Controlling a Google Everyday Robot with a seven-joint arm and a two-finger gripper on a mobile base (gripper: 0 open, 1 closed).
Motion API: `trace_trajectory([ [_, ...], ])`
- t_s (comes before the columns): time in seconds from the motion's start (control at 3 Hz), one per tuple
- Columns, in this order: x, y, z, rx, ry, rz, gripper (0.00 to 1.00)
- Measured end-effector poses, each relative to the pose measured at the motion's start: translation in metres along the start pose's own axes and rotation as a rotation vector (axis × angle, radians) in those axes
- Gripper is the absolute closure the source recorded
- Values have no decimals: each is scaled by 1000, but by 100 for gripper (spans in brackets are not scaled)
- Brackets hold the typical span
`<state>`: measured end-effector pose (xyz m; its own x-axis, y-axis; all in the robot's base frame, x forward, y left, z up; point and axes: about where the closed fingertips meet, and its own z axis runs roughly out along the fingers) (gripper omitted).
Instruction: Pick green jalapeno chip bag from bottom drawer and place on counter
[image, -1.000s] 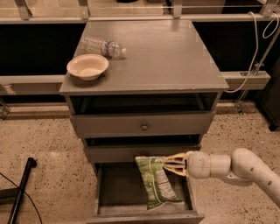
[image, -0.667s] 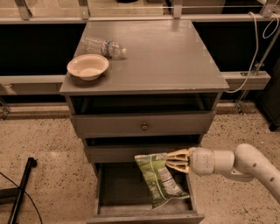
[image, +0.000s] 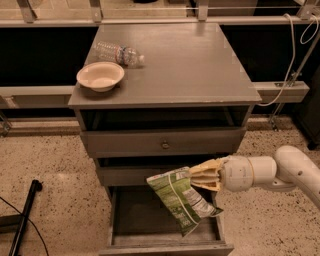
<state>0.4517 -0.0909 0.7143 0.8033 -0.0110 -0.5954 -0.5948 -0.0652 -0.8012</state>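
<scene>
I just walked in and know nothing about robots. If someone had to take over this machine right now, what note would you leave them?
Gripper: shut on the top end of the green jalapeno chip bag, in front of the cabinet at lower-drawer height.
Bag: hangs tilted from the gripper over the open bottom drawer.
Counter: holds a bowl and a water bottle at its left side.
Done: bag grasped and apparently off the drawer floor.
Left: raise it to the counter, set it down, let go.
</scene>
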Motion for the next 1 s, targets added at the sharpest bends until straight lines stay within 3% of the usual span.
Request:
trace_trajectory([
  [0.67,-39,-64,-1,-54,79,-100,100],
  [1.0,-37,-122,-8,-43,178,-97,100],
])
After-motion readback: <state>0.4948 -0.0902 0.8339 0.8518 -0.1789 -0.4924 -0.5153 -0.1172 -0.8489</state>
